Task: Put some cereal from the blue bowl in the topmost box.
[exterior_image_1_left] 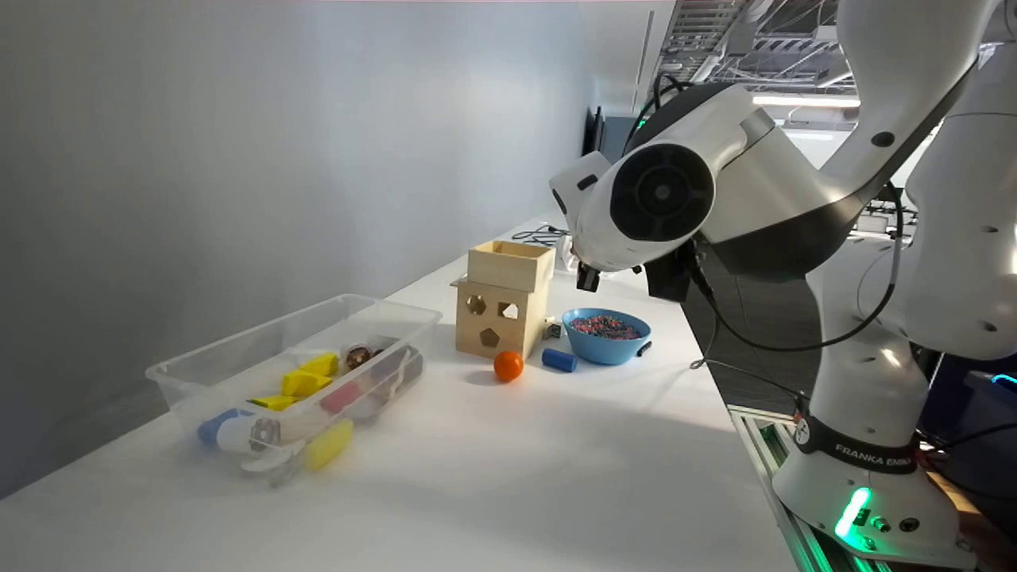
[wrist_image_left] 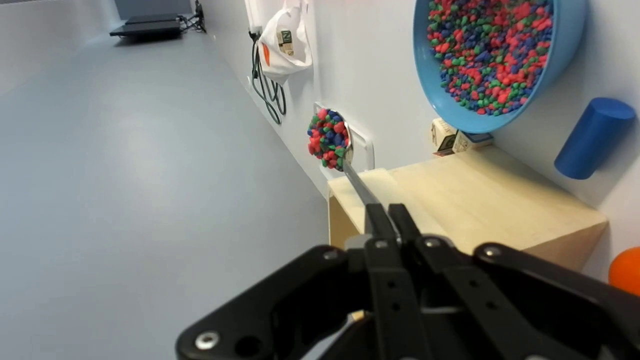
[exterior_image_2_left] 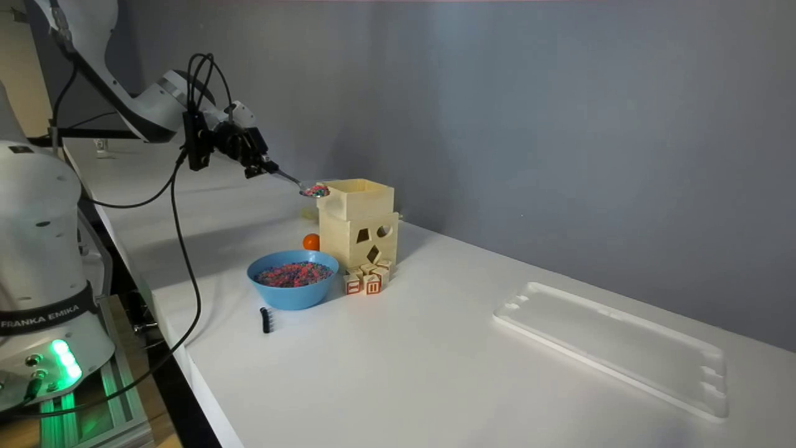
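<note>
My gripper is shut on the handle of a metal spoon, which also shows in an exterior view. The spoon's head is heaped with cereal, red, blue and green bits. In an exterior view the loaded head overlaps the near upper corner of the topmost box, a plain tan open-topped box, also in an exterior view; I cannot tell if they touch. In the wrist view the spoon passes over the box's rim. The blue bowl stands on the table with more cereal in it.
The topmost box stands on a tan box with shaped holes. Around it are letter blocks, an orange ball and a blue cylinder. A clear tub and a clear lid lie farther off. A wall runs behind.
</note>
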